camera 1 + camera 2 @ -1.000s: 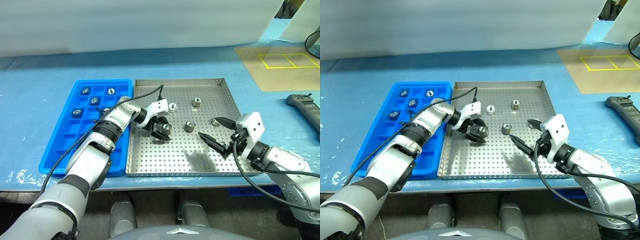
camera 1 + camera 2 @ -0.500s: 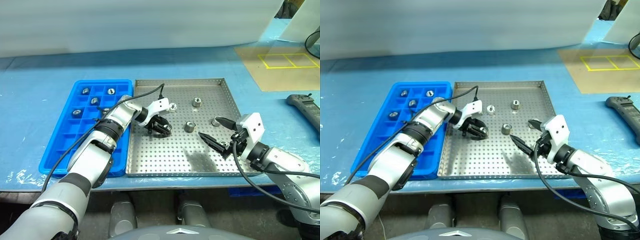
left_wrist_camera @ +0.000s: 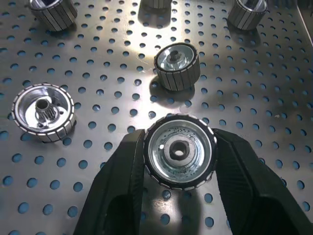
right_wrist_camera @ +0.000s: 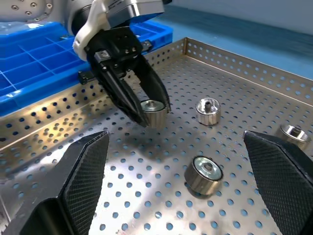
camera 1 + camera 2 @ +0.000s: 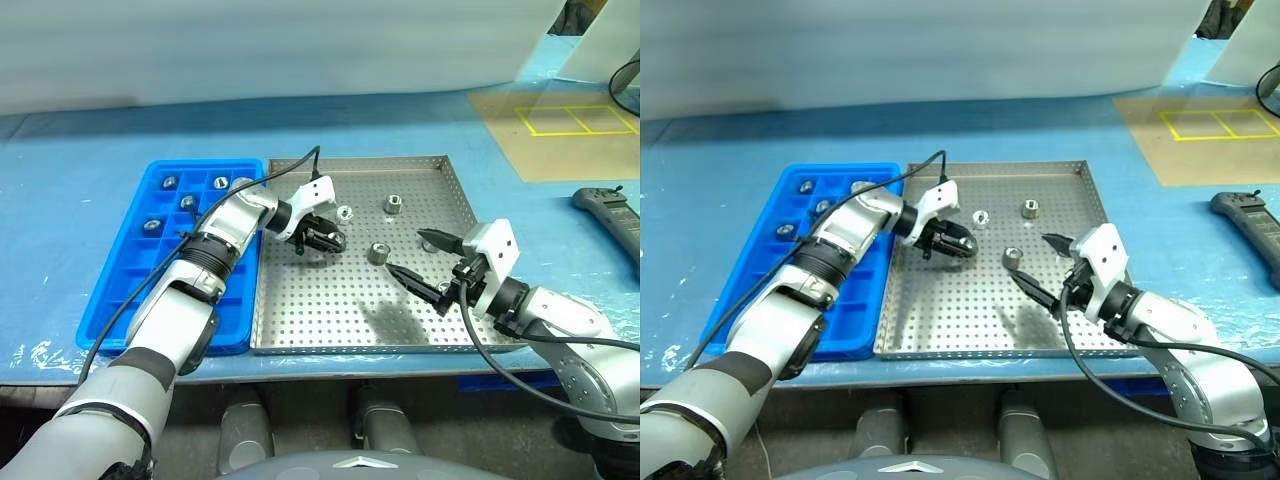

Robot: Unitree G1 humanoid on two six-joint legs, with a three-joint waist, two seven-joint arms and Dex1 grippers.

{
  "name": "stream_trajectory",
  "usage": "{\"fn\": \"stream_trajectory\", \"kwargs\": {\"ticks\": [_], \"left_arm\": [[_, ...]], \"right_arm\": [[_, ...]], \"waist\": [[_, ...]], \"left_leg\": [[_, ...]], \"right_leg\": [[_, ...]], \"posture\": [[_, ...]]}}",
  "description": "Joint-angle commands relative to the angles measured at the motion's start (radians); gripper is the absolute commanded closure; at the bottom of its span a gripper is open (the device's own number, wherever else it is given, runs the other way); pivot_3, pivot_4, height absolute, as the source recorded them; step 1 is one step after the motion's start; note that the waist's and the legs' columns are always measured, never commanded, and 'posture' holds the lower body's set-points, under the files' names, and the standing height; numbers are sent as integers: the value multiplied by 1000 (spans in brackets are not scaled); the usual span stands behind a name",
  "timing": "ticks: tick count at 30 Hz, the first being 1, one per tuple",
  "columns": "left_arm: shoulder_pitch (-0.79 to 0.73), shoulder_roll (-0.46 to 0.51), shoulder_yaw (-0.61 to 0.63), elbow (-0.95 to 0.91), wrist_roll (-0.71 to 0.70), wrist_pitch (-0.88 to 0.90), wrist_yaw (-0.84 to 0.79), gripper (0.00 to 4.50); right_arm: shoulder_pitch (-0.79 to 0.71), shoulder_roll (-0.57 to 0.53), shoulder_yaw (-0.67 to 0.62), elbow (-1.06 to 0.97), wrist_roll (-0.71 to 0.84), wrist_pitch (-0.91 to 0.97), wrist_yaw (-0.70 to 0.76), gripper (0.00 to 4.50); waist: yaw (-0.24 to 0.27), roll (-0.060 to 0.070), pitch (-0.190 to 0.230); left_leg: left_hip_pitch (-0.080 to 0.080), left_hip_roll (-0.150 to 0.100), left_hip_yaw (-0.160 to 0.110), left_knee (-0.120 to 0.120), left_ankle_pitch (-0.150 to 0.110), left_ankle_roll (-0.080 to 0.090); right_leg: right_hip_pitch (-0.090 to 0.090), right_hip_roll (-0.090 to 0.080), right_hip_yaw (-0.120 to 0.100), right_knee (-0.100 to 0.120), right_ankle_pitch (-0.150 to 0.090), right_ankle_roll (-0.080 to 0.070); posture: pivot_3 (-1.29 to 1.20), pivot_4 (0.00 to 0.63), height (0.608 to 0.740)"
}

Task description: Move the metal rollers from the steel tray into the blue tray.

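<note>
My left gripper (image 5: 325, 239) is shut on one metal roller (image 3: 179, 151), held just above the perforated floor of the steel tray (image 5: 350, 312) near its left side. The same roller (image 4: 153, 111) hangs between the black fingers in the right wrist view. More metal rollers lie loose on the steel tray (image 5: 346, 212) (image 5: 394, 204) (image 5: 378, 253). The blue tray (image 5: 130, 290) sits left of the steel tray and holds several rollers (image 5: 188, 201) in its far compartments. My right gripper (image 5: 404, 252) hovers open and empty over the steel tray's right side.
A black hand-held device (image 5: 610, 205) lies on the blue table cover at the far right. Behind it, a tan mat carries yellow taped squares (image 5: 575, 122). A pale wall stands along the back, and cables trail from both wrists.
My left gripper has shut on a roller and lifted it a little off the steel tray's floor. The right gripper stays open, roughly where it was.
</note>
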Motion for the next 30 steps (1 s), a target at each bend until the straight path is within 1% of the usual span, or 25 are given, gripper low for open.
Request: {"fn": "stream_trajectory", "kwargs": {"ticks": [1, 6, 9, 15, 20, 24, 30], "left_arm": [[16, 39, 43, -123, -35, 53, 20, 2794], [68, 109, 87, -293, -69, 155, 67, 2794], [106, 155, 124, -403, -88, 221, 111, 2794], [203, 244, 221, -628, -144, 372, 220, 2794], [297, 292, 287, -756, -181, 452, 316, 2794], [365, 321, 334, -824, -207, 495, 381, 2794], [488, 368, 411, -931, -249, 546, 459, 2794]], "right_arm": [[-55, -1, 33, 28, -8, -21, 34, 0], [-164, 13, 109, 125, -31, -46, 95, 0], [-234, 32, 158, 200, -56, -73, 137, 0], [-359, 94, 254, 333, -105, -130, 216, 0], [-437, 147, 302, 422, -135, -167, 275, 0], [-481, 175, 322, 481, -154, -193, 319, 0], [-528, 212, 347, 547, -173, -219, 379, 0]], "waist": [[1, 0, 0], [4, 0, 0], [8, 1, 0], [16, 1, 1], [34, 2, 1], [59, 2, 1], [79, 2, 1]], "left_leg": [[0, 0, 0, 0, 0, 0], [-1, 0, 0, 0, 0, 0], [-2, 0, -1, -1, 2, -4], [-3, 1, -2, -1, 3, -5], [-4, 1, -4, -2, 3, -6], [-6, 1, -5, -1, 3, -6], [-9, 1, -7, -1, 4, -6]], "right_leg": [[0, 0, 0, 0, 0, 0], [0, 0, -1, 0, 0, 0], [-1, 0, -1, 1, 0, 0], [-3, 0, -3, 2, -1, -1], [-4, 0, -5, 3, -1, -2], [-4, 0, -5, 3, -1, -2], [-5, 0, -7, 3, -1, -3]], "posture": [[-208, 150, 740], [-130, 150, 740], [-68, 150, 740], [53, 150, 740], [128, 150, 740], [185, 150, 740], [256, 150, 740]]}}
